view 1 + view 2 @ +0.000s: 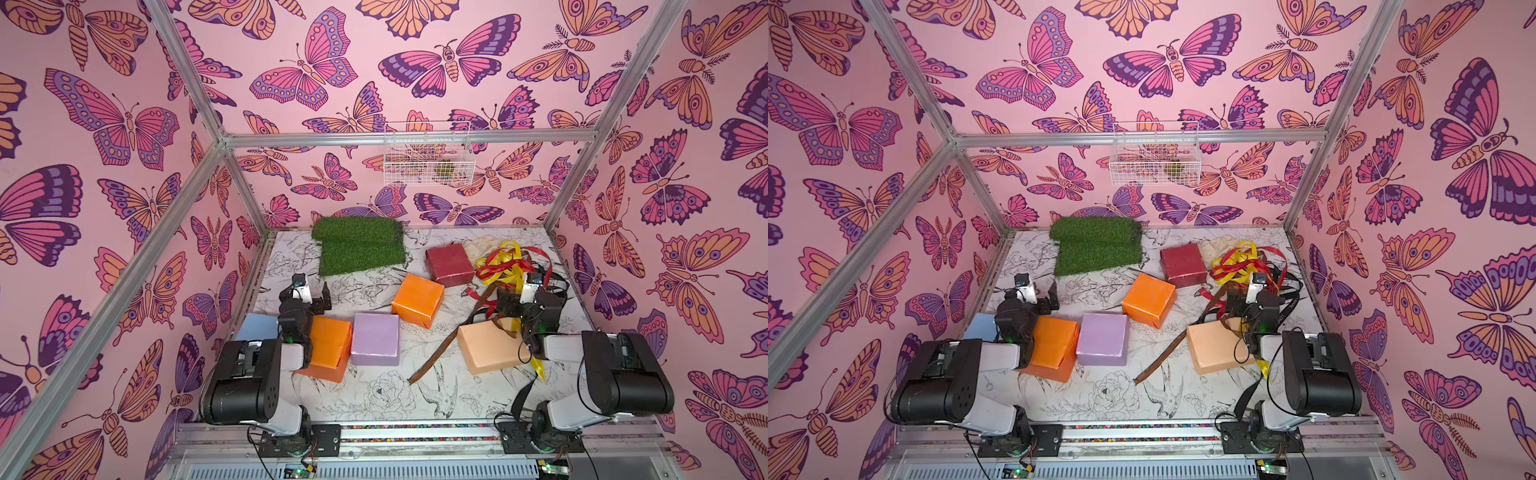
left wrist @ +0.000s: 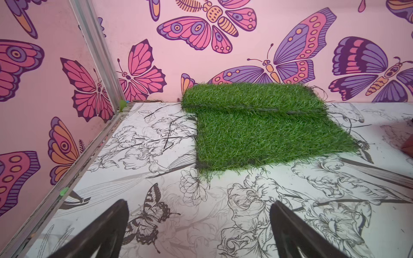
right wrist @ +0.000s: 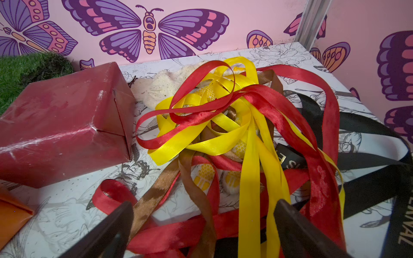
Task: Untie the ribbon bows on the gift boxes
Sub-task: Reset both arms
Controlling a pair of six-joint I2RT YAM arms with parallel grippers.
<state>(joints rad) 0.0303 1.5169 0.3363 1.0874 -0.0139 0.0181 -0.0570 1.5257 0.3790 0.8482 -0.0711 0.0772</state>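
Ribbons (image 3: pixel 248 169) of satin lie tangled beside a glossy cuboid parcel (image 3: pixel 62 125).

Floral-print desk (image 1: pixel 374 399): turf mat (image 1: pixel 359 249) upper centre; dark red box (image 1: pixel 449 264) + ribbon heap (image 1: pixel 503 266) upper right; mid frame L-R: pale blue box (image 1: pixel 255 326), lower orange box (image 1: pixel 332 345), lilac box (image 1: pixel 375 338), upper orange box (image 1: pixel 417 300), peach box (image 1: pixel 488 349).

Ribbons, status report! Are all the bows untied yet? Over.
Both grippers open: left gripper over table, right gripper over loose ribbon heap. Brown ribbon across peach box, knot unclear. Glove under heap.
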